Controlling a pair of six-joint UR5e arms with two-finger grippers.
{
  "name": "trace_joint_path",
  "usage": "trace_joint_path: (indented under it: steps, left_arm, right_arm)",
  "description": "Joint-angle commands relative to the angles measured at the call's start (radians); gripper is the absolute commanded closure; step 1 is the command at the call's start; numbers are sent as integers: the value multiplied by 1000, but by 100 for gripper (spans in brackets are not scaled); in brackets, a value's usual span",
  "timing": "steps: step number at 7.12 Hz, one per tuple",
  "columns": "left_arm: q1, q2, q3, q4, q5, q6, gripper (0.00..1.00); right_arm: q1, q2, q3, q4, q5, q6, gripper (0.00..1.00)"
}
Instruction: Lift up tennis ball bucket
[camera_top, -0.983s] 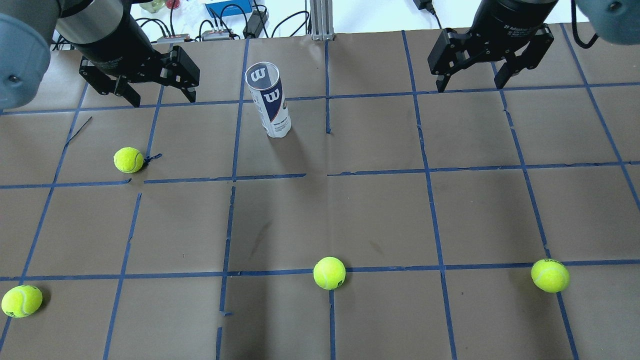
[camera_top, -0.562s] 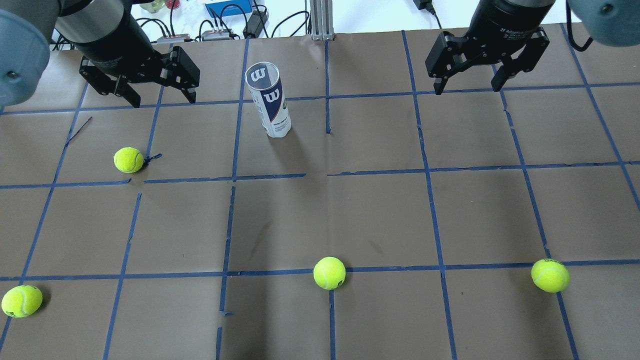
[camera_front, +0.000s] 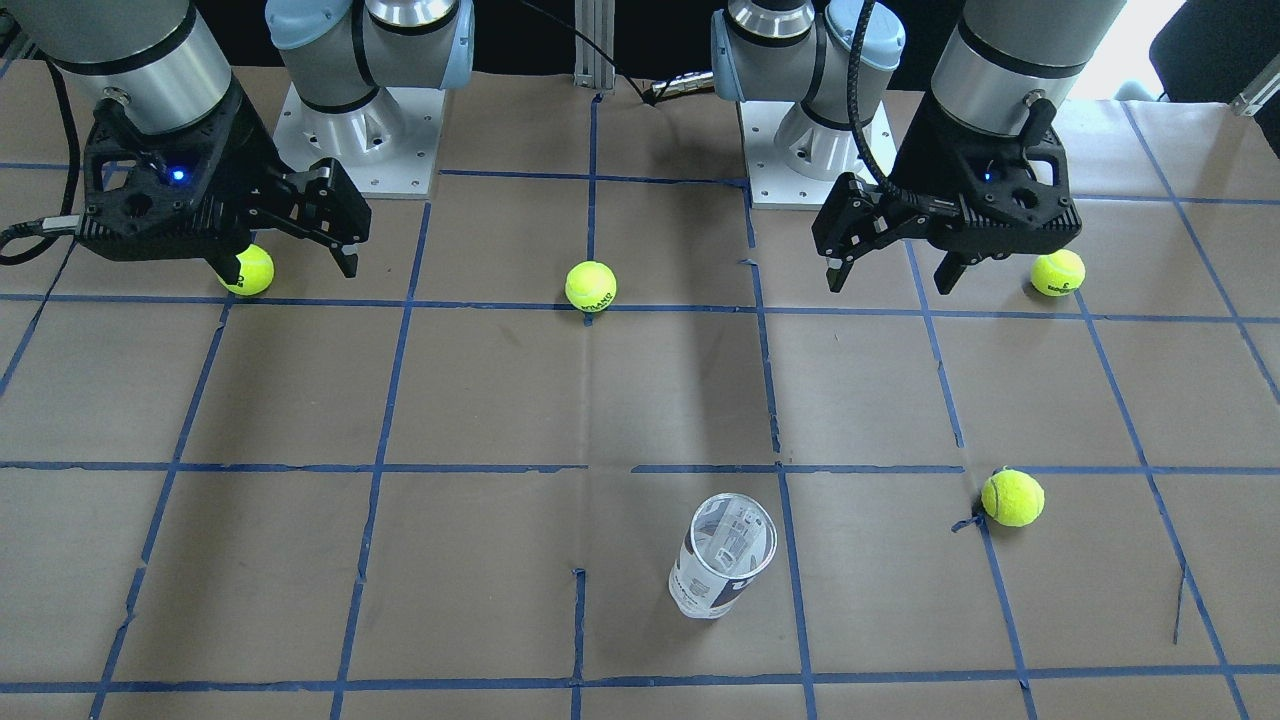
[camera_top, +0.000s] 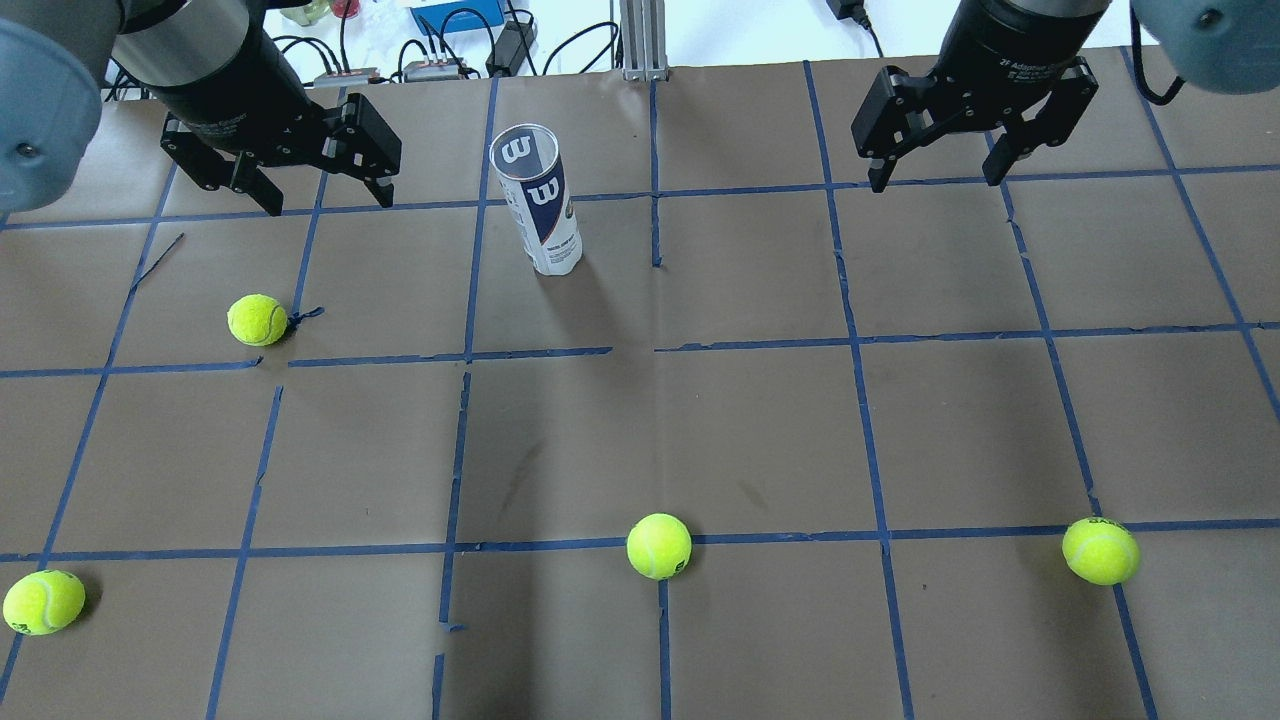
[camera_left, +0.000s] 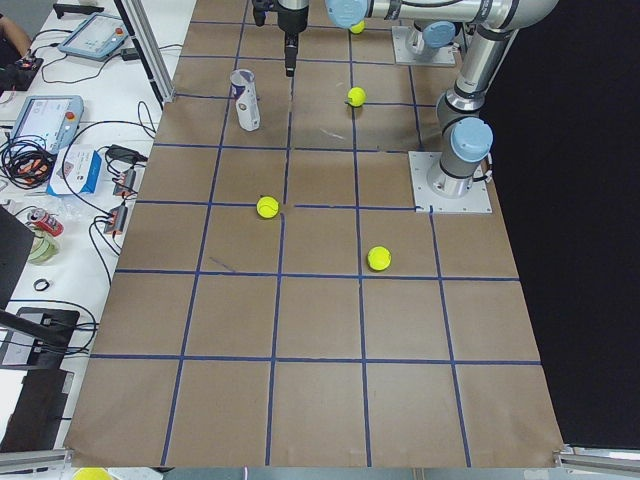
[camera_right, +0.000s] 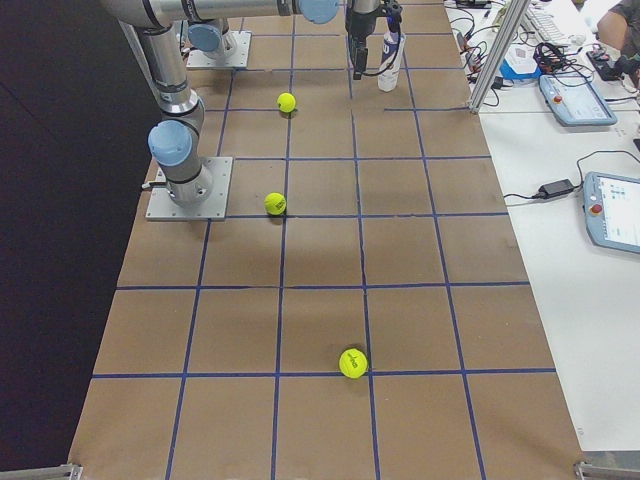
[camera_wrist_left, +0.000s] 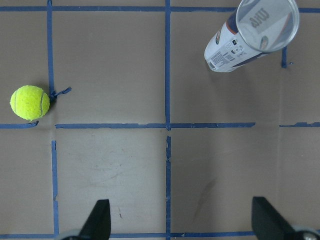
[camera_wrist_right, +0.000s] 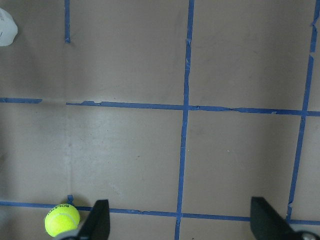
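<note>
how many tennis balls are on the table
4: far-left ball, near-left ball, near-centre ball, near-right ball (robot's sides). The tennis ball bucket looks empty.

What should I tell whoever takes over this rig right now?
Left gripper: open, empty, above the table.
Right gripper: open, empty, also up in the air.
Tennis ball can: upright on the table, on the side far from the robot, between the two arms and closer to the left one. Four tennis balls lie loose, none touching it.
Done: nothing; the can is not gripped.
Left: bring a gripper to the can, probably the left, close on it and lift.
</note>
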Motion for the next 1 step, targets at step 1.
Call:
trace_joint_path:
  steps: [1]
  left_arm:
    - [1,0,-2,0,2,0,0]
  right_arm:
    - [0,1,0,0,-2,2,0]
